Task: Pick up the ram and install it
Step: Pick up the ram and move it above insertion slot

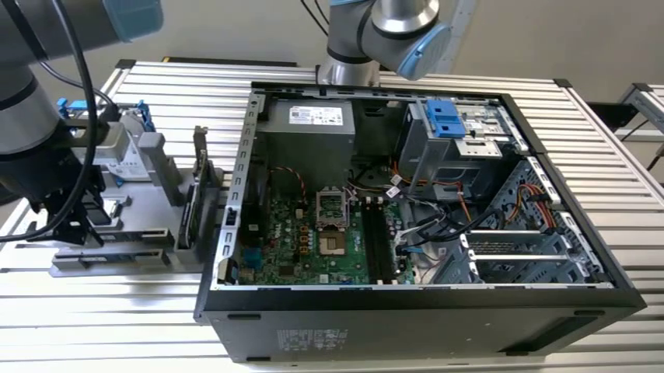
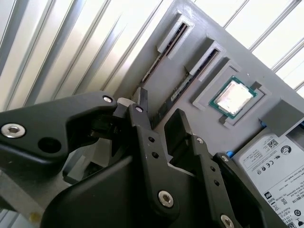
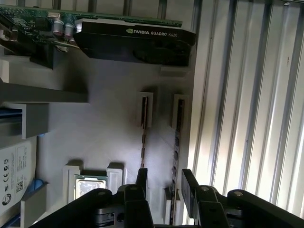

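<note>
The gripper (image 3: 165, 176) was seen spread just above the ram (image 3: 176, 138) slotted by the holder's (image 3: 109, 128) edge; the stick was judged best centred squarely between the fingers (image 3: 189, 183).

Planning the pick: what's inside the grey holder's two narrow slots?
A thin dark ram stick on edge in one, a second stick in the other; their lower edges are hidden in the holder.

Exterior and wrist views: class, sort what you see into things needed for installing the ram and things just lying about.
Belongs to the job: ram sticks in the gray holder; open gripper by them; computer case.

Lying about: processor chip; hard drive; graphics card.
</note>
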Controlling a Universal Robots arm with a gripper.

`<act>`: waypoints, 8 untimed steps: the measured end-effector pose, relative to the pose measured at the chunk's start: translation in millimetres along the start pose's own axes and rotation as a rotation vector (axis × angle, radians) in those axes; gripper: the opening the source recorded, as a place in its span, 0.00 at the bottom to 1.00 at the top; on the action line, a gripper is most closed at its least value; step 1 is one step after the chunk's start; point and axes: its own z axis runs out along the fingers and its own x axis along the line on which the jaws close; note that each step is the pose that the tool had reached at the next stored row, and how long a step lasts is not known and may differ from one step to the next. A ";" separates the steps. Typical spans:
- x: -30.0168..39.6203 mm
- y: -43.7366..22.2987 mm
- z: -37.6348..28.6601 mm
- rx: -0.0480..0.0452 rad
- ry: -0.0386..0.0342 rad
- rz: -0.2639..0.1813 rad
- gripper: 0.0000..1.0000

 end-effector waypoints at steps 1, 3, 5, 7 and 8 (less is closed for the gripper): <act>-0.1 0.0 0.6 0.0000 0.0000 0.000 1.00; -0.7 0.0 1.7 -0.0001 0.0001 0.000 1.00; -1.2 0.0 2.9 -0.0003 0.0002 0.000 1.00; -1.8 -0.1 4.0 0.0000 0.0001 -0.001 1.00; -2.1 -0.2 4.9 0.0003 0.0000 -0.001 1.00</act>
